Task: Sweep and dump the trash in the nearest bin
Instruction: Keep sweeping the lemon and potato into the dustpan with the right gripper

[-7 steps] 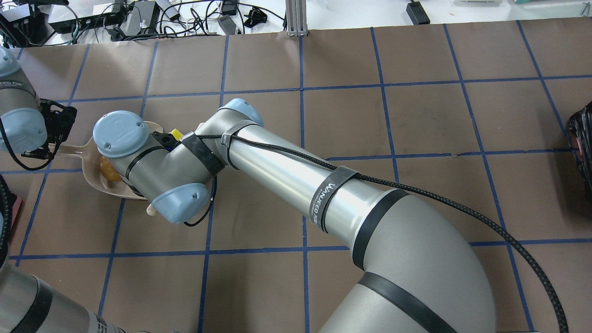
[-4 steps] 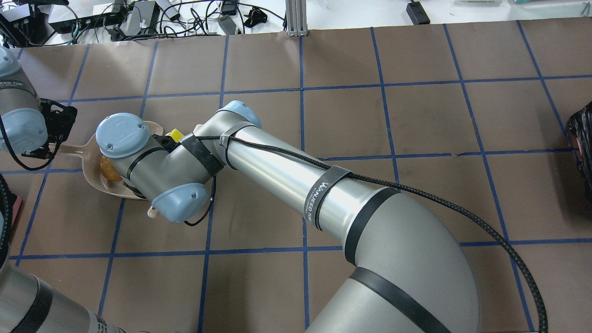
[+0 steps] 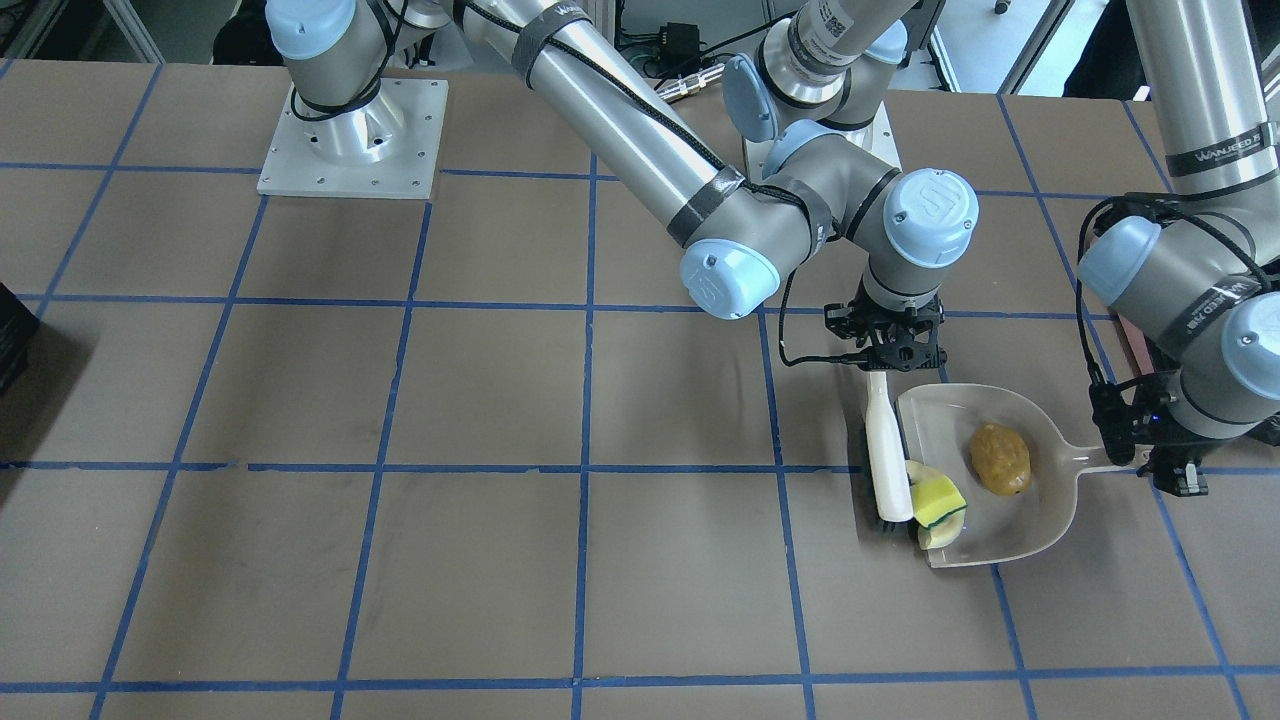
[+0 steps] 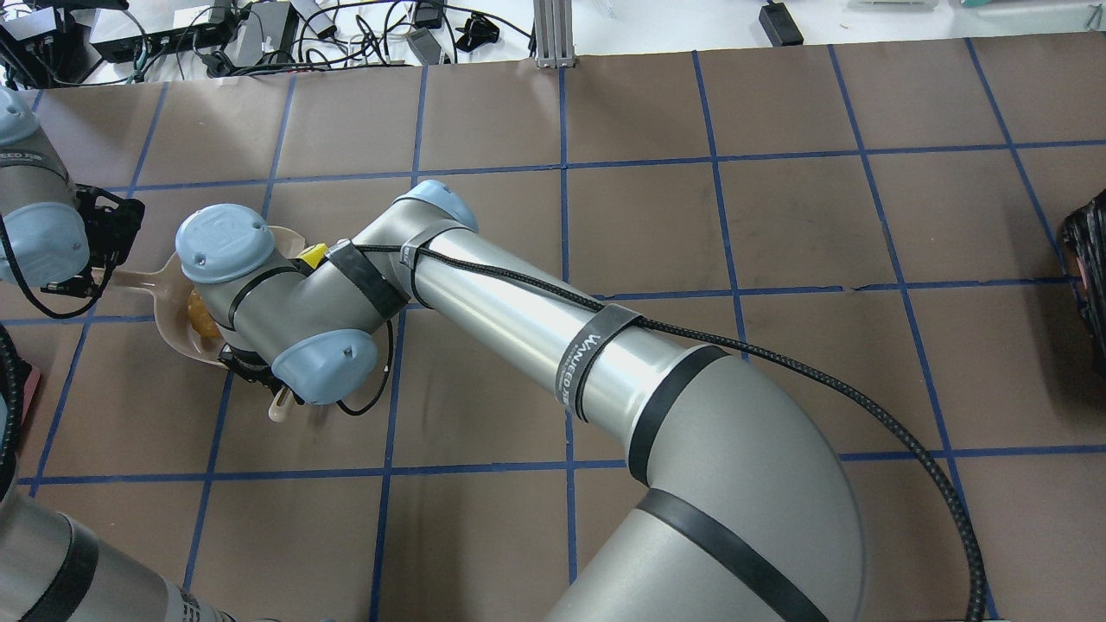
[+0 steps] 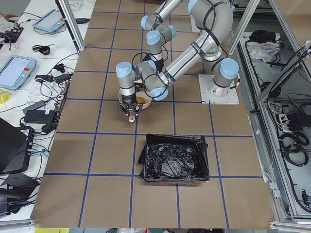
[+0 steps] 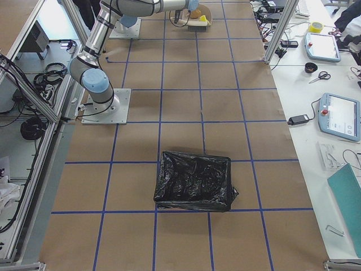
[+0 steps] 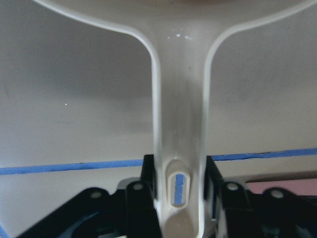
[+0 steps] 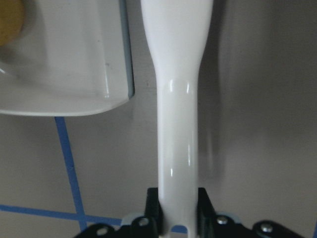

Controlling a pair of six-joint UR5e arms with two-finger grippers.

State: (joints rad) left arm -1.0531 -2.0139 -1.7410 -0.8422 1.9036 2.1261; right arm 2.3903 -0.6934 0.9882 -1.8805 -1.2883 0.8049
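The white dustpan (image 3: 1040,500) lies flat on the table. The golden-brown potato lump (image 3: 1000,458) sits inside it, and the yellow-and-green sponge and a pale wedge (image 3: 937,503) lie at its open lip. My left gripper (image 3: 1130,460) is shut on the dustpan handle (image 7: 179,124). My right gripper (image 3: 880,372) is shut on the white brush handle (image 8: 178,148), and the brush (image 3: 887,460) lies along the pan's lip against them. In the overhead view my right wrist hides most of the pan (image 4: 138,278). The black-bag-lined bin (image 5: 175,158) stands on my left, with its pink edge (image 4: 26,389) beside my left arm.
A second black-bag bin (image 6: 194,180) stands at the far right end of the table (image 4: 1090,276). A dark box (image 3: 10,330) sits at that same end. My right arm reaches across the table's middle. Cables and electronics (image 4: 216,34) lie beyond the far edge.
My right wrist has shifted toward the robot's side, drawing the brush along the pan's lip. The yellow sponge has moved slightly toward the pan. The left gripper and the dustpan have stayed put.
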